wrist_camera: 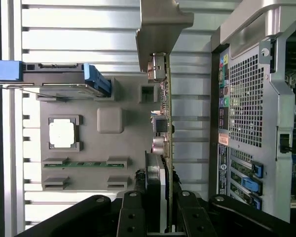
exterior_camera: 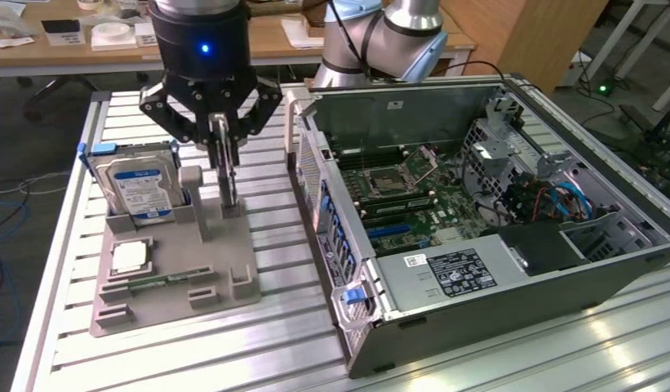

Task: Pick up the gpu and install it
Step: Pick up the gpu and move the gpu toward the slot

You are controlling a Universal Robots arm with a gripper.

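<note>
Surface: a slatted metal table (exterior_camera: 149, 359) is carrying a gray tray (exterior_camera: 220, 269) and, at the exterior view's right, an open case (exterior_camera: 498, 294); a wooden desk (exterior_camera: 291, 41) is standing behind them.
Gripper: the gripper (exterior_camera: 221, 135) is hanging straight down over the tray, its two fingers pinching the upper edge of the gpu (exterior_camera: 228, 175) from both sides.
Gpu: it is standing upright on its edge over the side of the tray nearer the case, well apart from the case itself. Its lower end is reaching down to a holder on the tray, and I cannot tell whether it is sitting in that holder or hanging just above it. In the wrist view it is showing edge-on (wrist_camera: 166, 113), running away from the gripper (wrist_camera: 160, 207).
Drive: the drive (exterior_camera: 139, 184) is standing in its slot, at the exterior view's left of the gpu.
CPU: the CPU (exterior_camera: 130, 257) is lying flat in a square recess.
Memory stick: the green stick (exterior_camera: 161, 282) is lying in a narrow groove just beside the CPU.
Case: it is lying with its open side up, the motherboard (exterior_camera: 411, 196) facing upward.
</note>
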